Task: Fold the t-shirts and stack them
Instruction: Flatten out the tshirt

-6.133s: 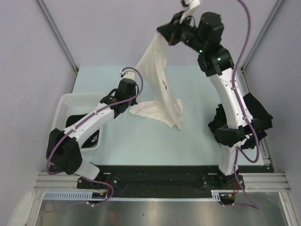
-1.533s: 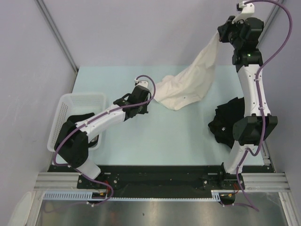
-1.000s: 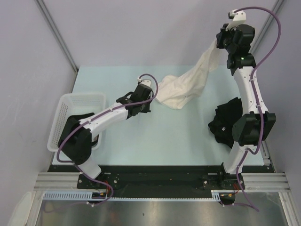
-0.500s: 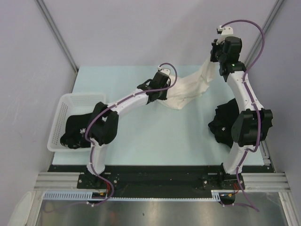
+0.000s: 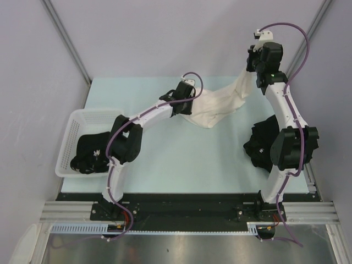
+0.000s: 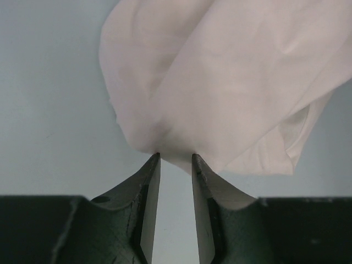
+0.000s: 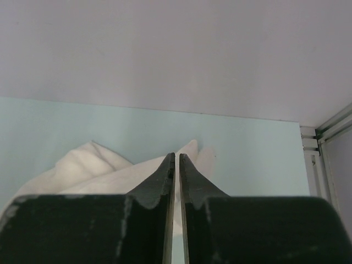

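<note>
1. Left jaws stand released, their tips at the edge of the cream shirt [image 5: 217, 107].
2. Right jaws look nearly closed; I cannot tell whether they are gripping.
3. I see the shirt bunched on the far side of the counter [image 5: 165, 159].

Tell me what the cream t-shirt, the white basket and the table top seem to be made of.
The cream t-shirt: soft matt cloth, probably knit; it drapes and creases limply. The basket: likely rigid white plastic; its walls form a regular mesh. The table top: smooth, matt, pale blue-green sheet, maybe laminate or a mat; the look leaves it open.
</note>
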`<state>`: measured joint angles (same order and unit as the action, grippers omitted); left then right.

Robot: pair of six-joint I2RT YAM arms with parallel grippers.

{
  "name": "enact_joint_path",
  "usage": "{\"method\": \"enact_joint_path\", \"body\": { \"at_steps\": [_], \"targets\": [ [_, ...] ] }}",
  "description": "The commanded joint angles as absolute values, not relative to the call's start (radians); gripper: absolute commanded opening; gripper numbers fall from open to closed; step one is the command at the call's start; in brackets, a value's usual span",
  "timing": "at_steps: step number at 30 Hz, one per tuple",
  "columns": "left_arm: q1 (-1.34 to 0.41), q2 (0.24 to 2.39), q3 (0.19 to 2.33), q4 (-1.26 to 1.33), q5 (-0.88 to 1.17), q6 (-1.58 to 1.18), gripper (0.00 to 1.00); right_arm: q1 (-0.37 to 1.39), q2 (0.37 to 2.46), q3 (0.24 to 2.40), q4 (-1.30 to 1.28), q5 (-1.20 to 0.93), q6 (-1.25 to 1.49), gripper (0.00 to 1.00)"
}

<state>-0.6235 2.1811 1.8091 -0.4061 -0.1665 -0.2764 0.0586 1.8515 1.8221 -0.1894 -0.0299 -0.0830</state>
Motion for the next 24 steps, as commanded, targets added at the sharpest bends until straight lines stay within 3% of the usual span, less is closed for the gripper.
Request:
{"method": "enact_joint_path", "body": {
  "at_steps": [1, 9, 16, 22, 24],
  "targets": [
    [-0.623, 2.163, 1.845, -0.419, -0.103, -0.271, 0.36, 0.061, 1.864, 1.884, -0.155, -0.023, -0.087, 0.11],
    [-0.630, 2.157, 1.813, -0.408, -0.049, -0.313, 0.48, 0.061, 1.876, 1.899, -0.160, -0.038, -0.075, 0.12],
    [-0.635, 2.192, 1.828, -0.387, -0.026, -0.316, 0.50, 0.052, 1.864, 1.885, -0.158, -0.057, -0.064, 0.12],
    [-0.638, 2.267, 1.891, -0.388, -0.009, -0.321, 0.47, 0.040, 1.836, 1.856, -0.153, -0.069, -0.055, 0.12],
    [-0.638, 2.283, 1.907, -0.380, -0.009, -0.319, 0.37, 0.031, 1.822, 1.847, -0.152, -0.072, -0.052, 0.12]
  ]
}}
